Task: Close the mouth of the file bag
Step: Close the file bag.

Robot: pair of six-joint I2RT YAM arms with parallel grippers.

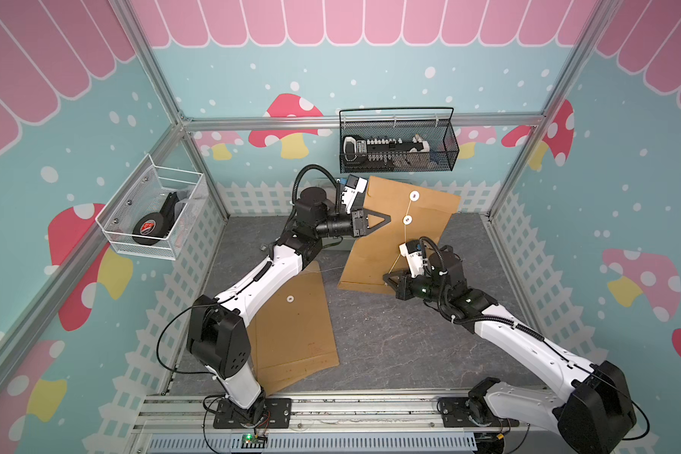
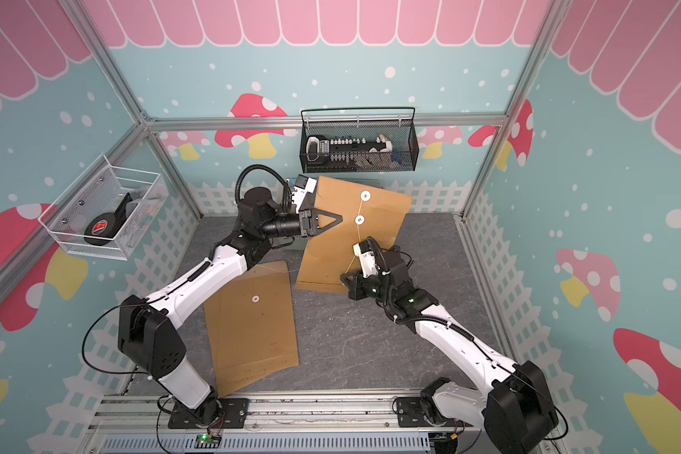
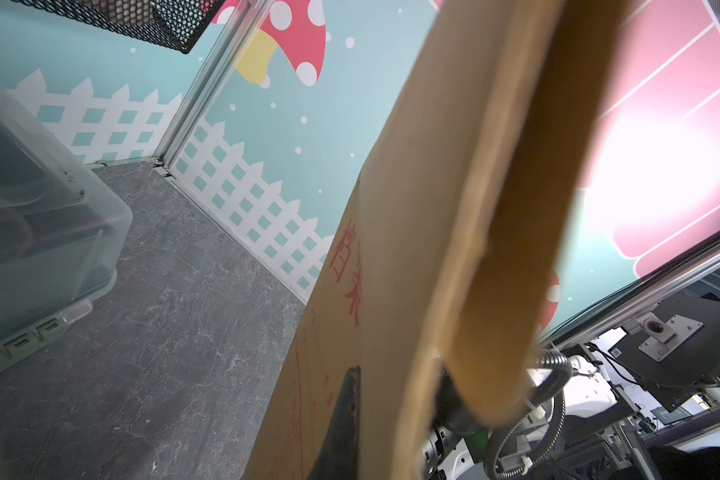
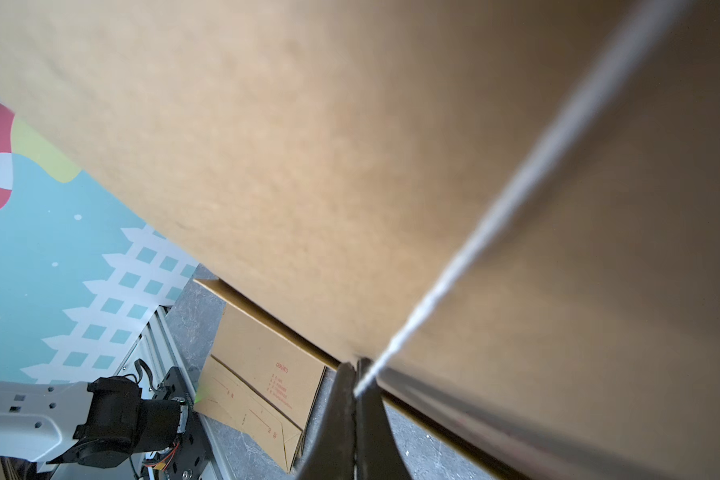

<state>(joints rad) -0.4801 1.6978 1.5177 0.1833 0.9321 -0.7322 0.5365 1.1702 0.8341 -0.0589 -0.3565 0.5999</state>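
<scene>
The file bag (image 1: 425, 224) is matt brown paper; its string (image 4: 495, 208) looks like rough white thread. The worktop (image 1: 390, 334) is grey, stone-patterned and matt. The basket (image 1: 398, 127) is black metal mesh.

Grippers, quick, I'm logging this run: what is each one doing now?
Left gripper: shut on the raised file bag.
Right gripper: shut on the bag's white string.
</scene>
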